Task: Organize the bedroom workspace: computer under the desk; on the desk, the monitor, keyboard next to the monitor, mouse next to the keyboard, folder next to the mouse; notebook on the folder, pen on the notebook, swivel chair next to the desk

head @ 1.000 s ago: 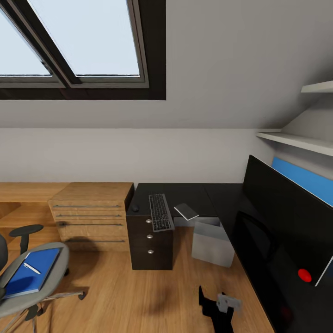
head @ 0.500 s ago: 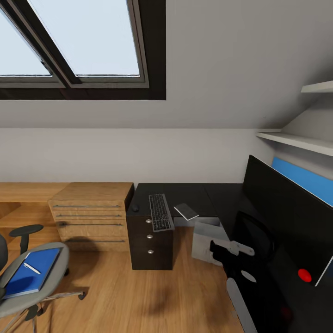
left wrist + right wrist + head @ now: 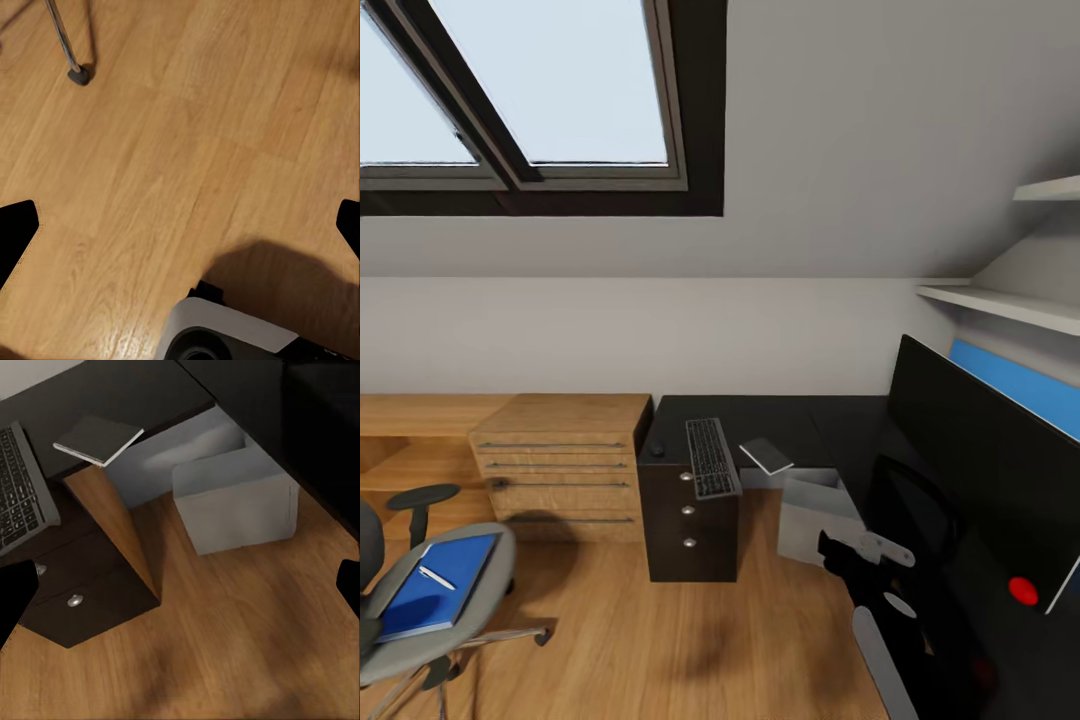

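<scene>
So the worktop point(image 3: 780, 415) runs along the back wall and turns down the right side. The keyboard point(image 3: 709, 457) sits on top of its drawer unit, front end hanging a bit over the edge, with the mouse point(image 3: 656, 450) just to its left. The notebook point(image 3: 766, 455) is right of the keyboard, poking out over the worktop edge. The computer point(image 3: 815, 520) stands on the floor below that. The monitor point(image 3: 980, 470) takes up the right side.

The swivel chair point(image 3: 470, 600) is well apart at the lower left, with the folder point(image 3: 430, 590) on its seat and the pen point(image 3: 436, 578) lying on the folder.

The right hand point(image 3: 840, 556) is raised near the computer. In both wrist views the fingertips sit spread wide, nothing held, left hand point(image 3: 180, 225) over bare floor.
</scene>
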You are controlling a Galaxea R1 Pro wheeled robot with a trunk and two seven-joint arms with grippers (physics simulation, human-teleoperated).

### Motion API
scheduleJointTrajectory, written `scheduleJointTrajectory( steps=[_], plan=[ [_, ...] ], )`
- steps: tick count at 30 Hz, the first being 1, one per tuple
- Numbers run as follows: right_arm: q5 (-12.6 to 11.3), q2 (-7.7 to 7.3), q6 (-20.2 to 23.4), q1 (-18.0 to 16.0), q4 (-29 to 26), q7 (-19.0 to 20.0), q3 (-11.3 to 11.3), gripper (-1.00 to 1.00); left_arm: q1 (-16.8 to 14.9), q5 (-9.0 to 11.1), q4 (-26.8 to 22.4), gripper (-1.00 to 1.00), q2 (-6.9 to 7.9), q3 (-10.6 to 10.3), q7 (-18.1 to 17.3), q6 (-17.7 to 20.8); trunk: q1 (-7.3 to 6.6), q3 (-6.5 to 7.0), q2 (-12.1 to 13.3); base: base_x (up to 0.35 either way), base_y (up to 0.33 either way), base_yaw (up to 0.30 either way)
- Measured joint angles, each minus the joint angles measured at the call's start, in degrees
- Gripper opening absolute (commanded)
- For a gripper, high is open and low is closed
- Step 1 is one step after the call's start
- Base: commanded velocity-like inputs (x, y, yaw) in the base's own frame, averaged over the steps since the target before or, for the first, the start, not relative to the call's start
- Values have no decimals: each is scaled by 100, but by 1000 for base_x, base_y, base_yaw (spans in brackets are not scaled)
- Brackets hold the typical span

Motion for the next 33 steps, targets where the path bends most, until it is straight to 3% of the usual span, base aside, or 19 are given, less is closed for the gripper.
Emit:
scheduleJointTrajectory(
  steps=[4, 11, 21, 33],
  plan=[
    [-1, 9, -181, 0, 170, -9, 18, 100, 0, -3, 1, 100, -8, 0, -6, 2, -1, 0, -3, -34, 75, -1],
    [3, 5, -195, 0, 210, -10, 16, 100, 0, 0, 1, 100, -2, 0, -5, 1, -1, 0, -1, -3, 7, -19],
    [-2, 10, -196, 0, 193, -15, 16, 100, 0, 9, 1, 100, -10, 0, 2, -8, 0, 0, 1, -101, 81, -191],
    [0, 6, -199, 0, 157, -11, 2, 100, 0, 2, 1, 100, -8, 0, 1, -6, -1, 0, -1, -22, 17, -19]
  ],
)
